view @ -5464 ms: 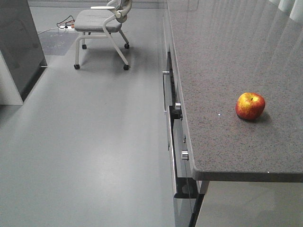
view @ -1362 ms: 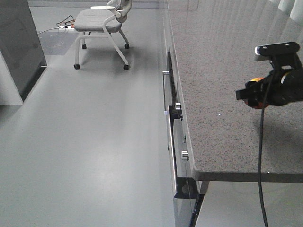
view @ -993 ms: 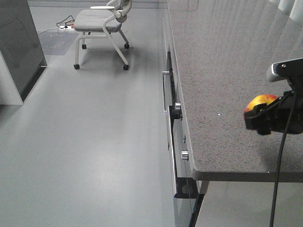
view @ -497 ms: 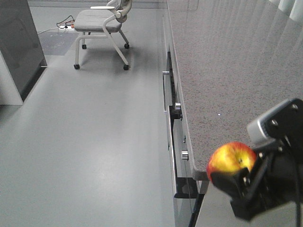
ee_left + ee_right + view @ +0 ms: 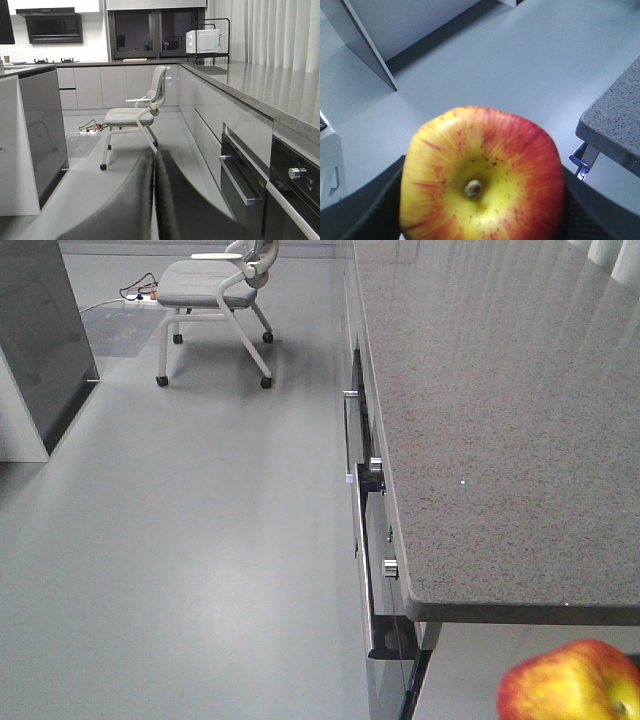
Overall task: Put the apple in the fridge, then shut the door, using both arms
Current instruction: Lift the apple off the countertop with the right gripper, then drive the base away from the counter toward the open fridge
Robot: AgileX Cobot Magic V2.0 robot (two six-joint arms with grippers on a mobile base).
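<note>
The apple, red with yellow streaks, hangs in the air at the bottom right of the front view, below and in front of the counter's corner. In the right wrist view the apple fills the lower middle, stem end toward the camera. My right gripper is shut on it, one black finger on each side. My left gripper is shut with nothing in it, its fingers pressed together and pointing straight ahead. The fridge and its door are out of view.
A grey speckled countertop runs along the right, its corner close to the apple. Below it are an oven handle and knobs. A wheeled chair stands at the back, a dark counter side panel on the left.
My right gripper closed on the apple on the counter, lifted it and carried it off the front edge toward the camera. The arm has left the front view; only the apple shows.
</note>
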